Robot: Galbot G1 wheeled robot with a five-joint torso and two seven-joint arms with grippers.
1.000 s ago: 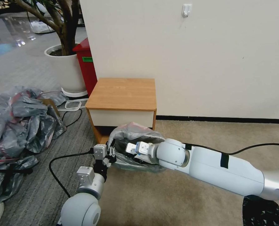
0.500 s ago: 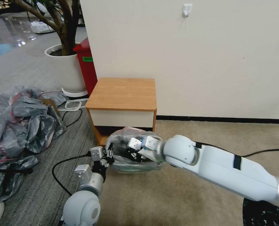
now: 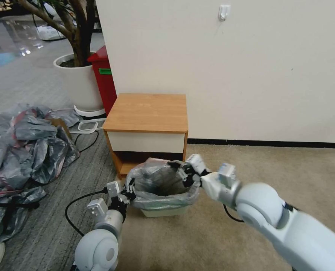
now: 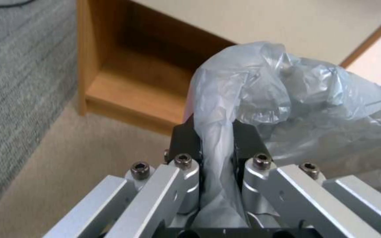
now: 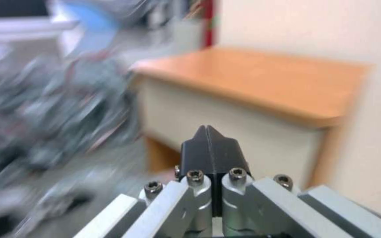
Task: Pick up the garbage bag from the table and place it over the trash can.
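Note:
The garbage bag (image 3: 158, 182) lies open over the beige trash can (image 3: 163, 212), which stands on the carpet in front of the table (image 3: 146, 112). At the bag's left rim, my left gripper (image 3: 129, 190) is shut on a fold of the plastic. The left wrist view shows that gripper (image 4: 215, 132) clamping the crinkly grey garbage bag (image 4: 287, 99), with the table (image 4: 133, 89) and its lower shelf behind. My right gripper (image 3: 183, 171) is at the bag's far right rim. In the right wrist view, the right gripper (image 5: 207, 132) is shut with nothing between its fingertips, facing the table (image 5: 261, 76).
A big heap of grey-pink bags (image 3: 28, 146) covers the floor at the left. A red bin (image 3: 105, 81) and a white plant pot (image 3: 79, 81) stand behind the table by the wall. A black cable (image 3: 77, 199) loops beside my left arm. Open carpet (image 3: 273, 165) lies to the right.
My right arm came out of the bag's mouth and swung to its right rim. The bag sank and spread over the can, whose base now shows. My left gripper dropped slightly, still holding.

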